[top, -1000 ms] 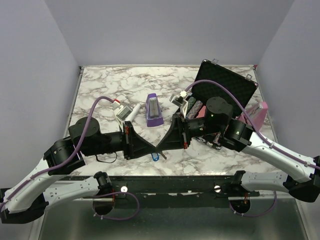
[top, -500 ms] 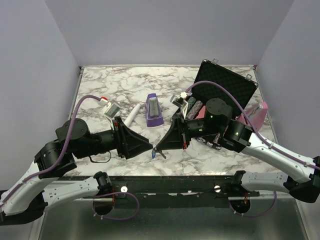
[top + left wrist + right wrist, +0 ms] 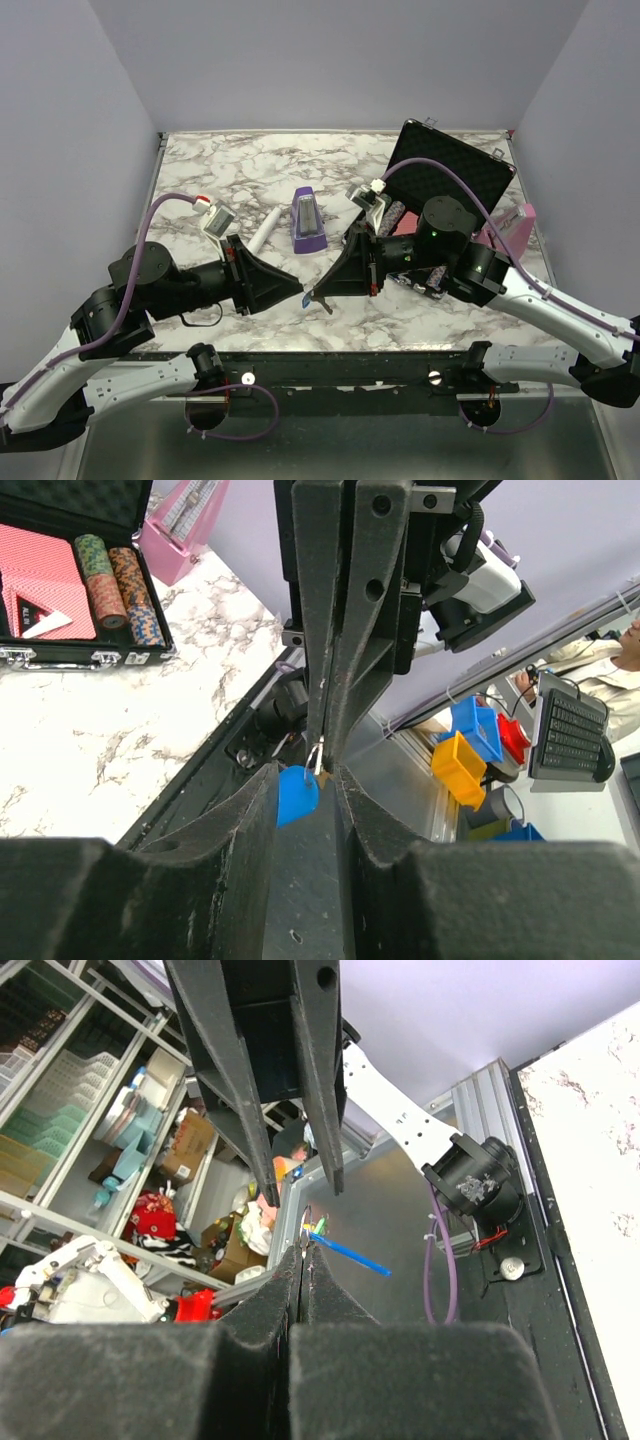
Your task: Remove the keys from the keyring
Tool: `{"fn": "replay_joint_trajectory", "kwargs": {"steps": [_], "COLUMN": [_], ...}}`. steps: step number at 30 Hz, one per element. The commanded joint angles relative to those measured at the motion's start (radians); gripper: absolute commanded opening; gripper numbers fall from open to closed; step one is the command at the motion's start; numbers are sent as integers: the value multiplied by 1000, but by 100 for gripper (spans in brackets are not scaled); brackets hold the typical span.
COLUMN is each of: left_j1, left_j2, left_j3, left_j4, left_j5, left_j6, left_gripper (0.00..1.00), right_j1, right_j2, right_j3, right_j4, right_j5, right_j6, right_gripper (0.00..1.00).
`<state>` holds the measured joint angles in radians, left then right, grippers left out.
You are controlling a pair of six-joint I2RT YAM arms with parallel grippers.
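Blue tag [image 3: 297, 792] sits unclamped between the half-open jaws of the left gripper [image 3: 305, 777]. The right gripper [image 3: 318, 291], pinched shut, holds the keyring [image 3: 315, 757] at lower centre, with the keys [image 3: 324, 303] dangling above the table [image 3: 200, 170]. Working 1 key off: next, clamp it and slide it round the ring.

No legible text, labels or numbers anywhere, except "ALL IN" on a black card in the case.

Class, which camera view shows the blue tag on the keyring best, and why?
Left wrist view: the blue tag sits large inside the left gripper, below the keyring. The right wrist view shows it as a thin blue sliver; the top view, a tiny speck.
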<state>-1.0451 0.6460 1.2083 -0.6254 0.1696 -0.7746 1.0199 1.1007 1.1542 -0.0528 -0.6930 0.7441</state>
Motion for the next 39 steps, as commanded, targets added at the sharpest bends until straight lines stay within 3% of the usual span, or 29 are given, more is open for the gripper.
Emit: {"fn": "replay_joint_trajectory", "kwargs": {"steps": [1,8,12,20,39], "left_j1": [-7,-7,-9,-9,-10], "left_j2": [1,14,26,60,159], "left_j3": [-21,-30,-21,23,152], "left_j4": [41,67,62,1,-191], "left_j5": [24,51,59,87,251], "left_j6": [-8,-12,-5,40,216], "left_gripper": [35,28,11,0,0], "right_j1": [3,3,3,5,16], "right_j2": [-19,-19,-21,-25,-7], "right_j3": [10,9,4,-11,2], "right_j4": [44,44,42,80,-45], "right_j5": [-20,-20,-23,-30,-53], "right_j6": [17,17,20,29,-17], "right_gripper": [1,1,1,1,1]}}
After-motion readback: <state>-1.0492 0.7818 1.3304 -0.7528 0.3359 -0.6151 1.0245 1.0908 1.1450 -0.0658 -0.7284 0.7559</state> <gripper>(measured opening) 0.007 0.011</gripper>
